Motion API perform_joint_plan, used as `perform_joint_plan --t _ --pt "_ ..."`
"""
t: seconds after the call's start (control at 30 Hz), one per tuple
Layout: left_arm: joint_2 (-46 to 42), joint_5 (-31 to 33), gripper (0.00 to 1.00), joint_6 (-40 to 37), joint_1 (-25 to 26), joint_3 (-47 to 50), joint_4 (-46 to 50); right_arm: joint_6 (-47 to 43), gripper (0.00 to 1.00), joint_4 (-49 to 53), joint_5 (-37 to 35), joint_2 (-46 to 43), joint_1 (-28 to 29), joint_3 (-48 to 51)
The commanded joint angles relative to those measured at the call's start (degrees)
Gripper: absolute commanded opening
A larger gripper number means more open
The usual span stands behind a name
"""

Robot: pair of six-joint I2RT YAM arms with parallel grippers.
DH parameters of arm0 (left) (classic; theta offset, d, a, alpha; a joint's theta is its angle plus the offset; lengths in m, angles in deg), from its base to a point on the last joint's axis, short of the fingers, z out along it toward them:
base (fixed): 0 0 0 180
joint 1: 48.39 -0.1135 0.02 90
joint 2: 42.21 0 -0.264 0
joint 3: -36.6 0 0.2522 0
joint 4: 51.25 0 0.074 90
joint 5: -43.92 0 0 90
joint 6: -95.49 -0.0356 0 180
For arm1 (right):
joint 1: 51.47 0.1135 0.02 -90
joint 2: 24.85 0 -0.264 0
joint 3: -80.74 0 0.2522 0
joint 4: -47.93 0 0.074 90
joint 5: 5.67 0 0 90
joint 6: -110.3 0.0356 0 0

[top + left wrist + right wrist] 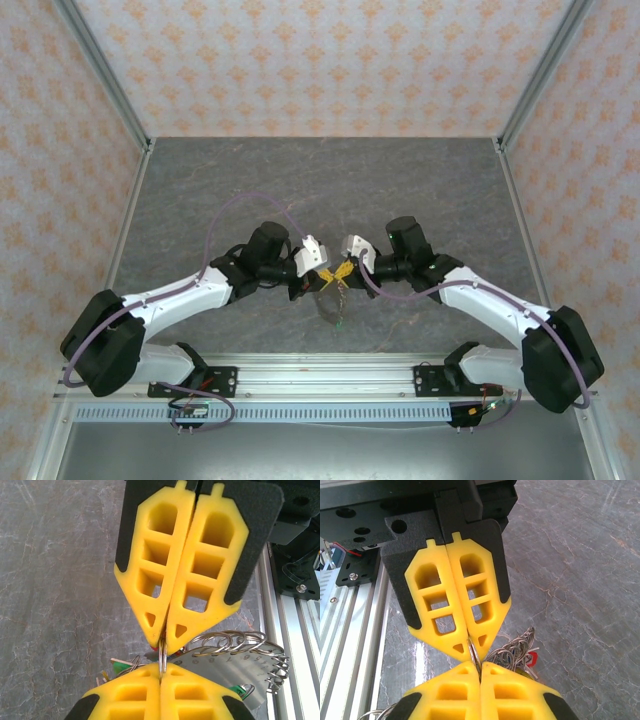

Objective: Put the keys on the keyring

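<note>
My left gripper (324,277) and right gripper (343,270) meet tip to tip above the table's near middle. Both are shut on the same small steel split ring, the keyring (162,656), which stands edge-on between the yellow fingers. In the left wrist view my left gripper (161,672) is at the bottom and the right gripper (164,641) comes down from above. In the right wrist view my right gripper (480,668) faces the left gripper (470,646) across the keyring (474,655). Keys with a green head (120,668) and a red head (533,658) hang in a bunch (334,305) below.
A numbered metal plate (235,666) carrying several more steel rings (235,641) hangs with the bunch. The grey marbled table (250,190) is walled on three sides. An aluminium rail (320,375) with the arm bases runs along the near edge.
</note>
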Motion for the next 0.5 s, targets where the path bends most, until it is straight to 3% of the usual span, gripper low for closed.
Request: perform_joint_plan --t 0.0,0.17,0.47 --pt "-1.01 -0.28 0.0 2.11 0.61 0.85 -6.47 1.77 0.1 -4.57 1.55 -0.48 0.03 1.48" --pt "-1.13 -2.99 0.0 5.31 0.58 2.65 -12.09 6.9 0.1 -14.16 5.82 1.16 -1.49 5.05" --pt "-1.65 -5.44 0.0 7.55 0.44 4.41 -16.62 7.6 0.08 -17.18 9.14 2.52 -4.09 6.8"
